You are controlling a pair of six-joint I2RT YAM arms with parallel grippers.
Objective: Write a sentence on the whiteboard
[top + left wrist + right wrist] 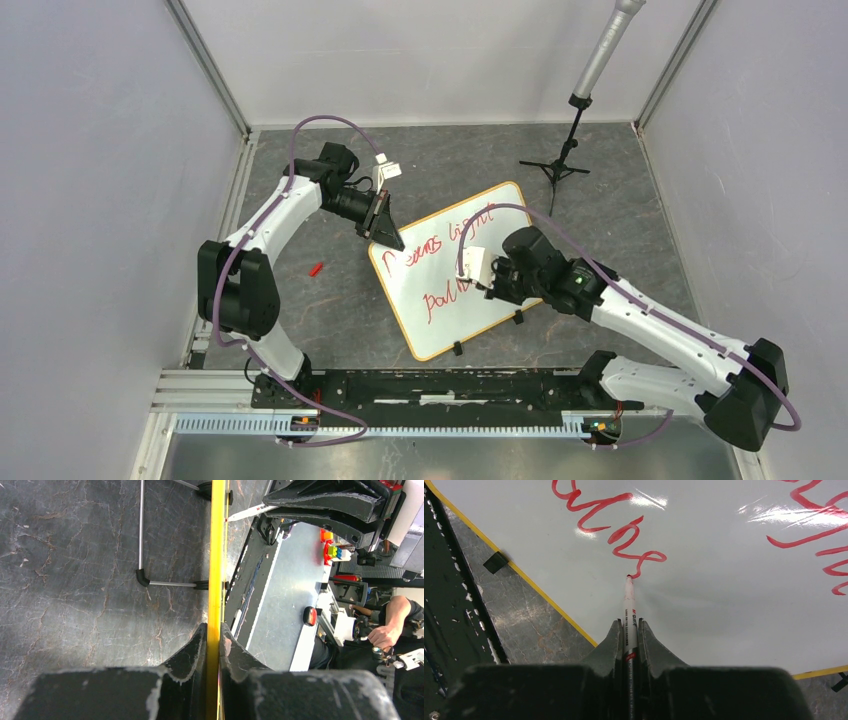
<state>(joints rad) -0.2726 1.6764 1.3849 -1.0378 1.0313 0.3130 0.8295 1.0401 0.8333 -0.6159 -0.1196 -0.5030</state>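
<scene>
A glossy, round-cornered, yellow-rimmed whiteboard (pixel 440 330) rests on the mottled grey table (pixel 330 310). The left gripper (pixel 214 630) pinches its rim. The right gripper (pixel 629 625) clamps a slim marker (pixel 628 600), tip touching the looping red sentence (pixel 445 245).

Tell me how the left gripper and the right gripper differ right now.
The left gripper pinches the yellow rim of the whiteboard; the right gripper pinches a red marker. The left gripper sits at the board's left corner, while the right gripper is over its near half, with the marker tip at the end of the red writing. Both are shut on something thin.
</scene>
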